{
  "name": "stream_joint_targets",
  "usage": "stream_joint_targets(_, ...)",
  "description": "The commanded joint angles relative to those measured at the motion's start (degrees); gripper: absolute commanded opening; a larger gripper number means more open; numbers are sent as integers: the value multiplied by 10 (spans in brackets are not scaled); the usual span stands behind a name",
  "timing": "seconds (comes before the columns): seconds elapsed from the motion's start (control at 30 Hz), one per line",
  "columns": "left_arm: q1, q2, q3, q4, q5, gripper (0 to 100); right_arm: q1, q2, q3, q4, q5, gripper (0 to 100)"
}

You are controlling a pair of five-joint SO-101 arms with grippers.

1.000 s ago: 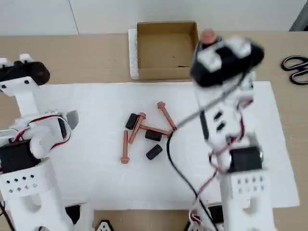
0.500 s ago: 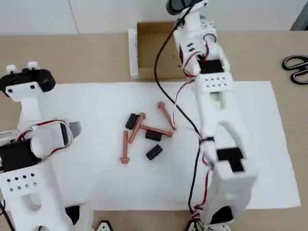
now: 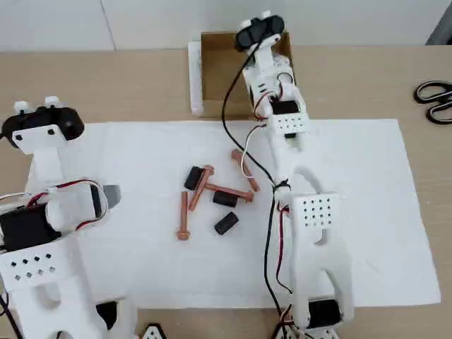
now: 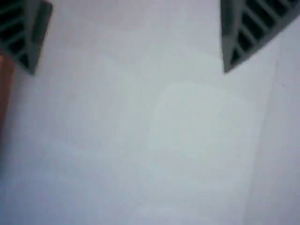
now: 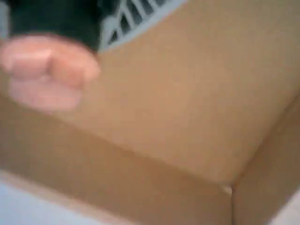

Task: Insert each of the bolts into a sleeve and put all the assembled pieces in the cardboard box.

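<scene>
Upper centre of the high view, cardboard box (image 3: 226, 109): top open, right arm stretched out over it, right gripper (image 3: 259, 32) above the interior
Right gripper grip: pressed together on an assembled piece; in the right wrist view the black sleeve (image 5: 51, 21) sits against a ribbed finger (image 5: 136, 14), the pink bolt head (image 5: 47, 70) pokes out, brown box floor lies beneath
Left gripper (image 4: 131, 42): spread, nothing between the tips, white sheet (image 3: 367, 212) under it; lower left of the high view
Middle of sheet: loose bolts (image 3: 183, 215) and loose sleeves (image 3: 226, 223) in a close cluster, some touching
Handling (judgement): piece looks light, stiff and smooth; the bolt may slide out of the sleeve if tipped head-down
Hold (judgement): across the sleeve body, not the shank; pinch loose bolts mid-shank; take sleeves across their round sides, as they could roll
Step (judgement): release into the box is due
</scene>
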Motion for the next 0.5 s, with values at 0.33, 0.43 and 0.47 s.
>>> stream_joint_targets(0.33, 1, -4, -2, 3, -4, 245, 2, 90, -133, -21, 4, 9)
stream_joint_targets(0.43, 1, -4, -2, 3, -19, 245, 2, 106, -142, -21, 5, 47)
stream_joint_targets(0.47, 1, -4, -2, 3, -25, 245, 2, 110, -145, -18, 5, 76)
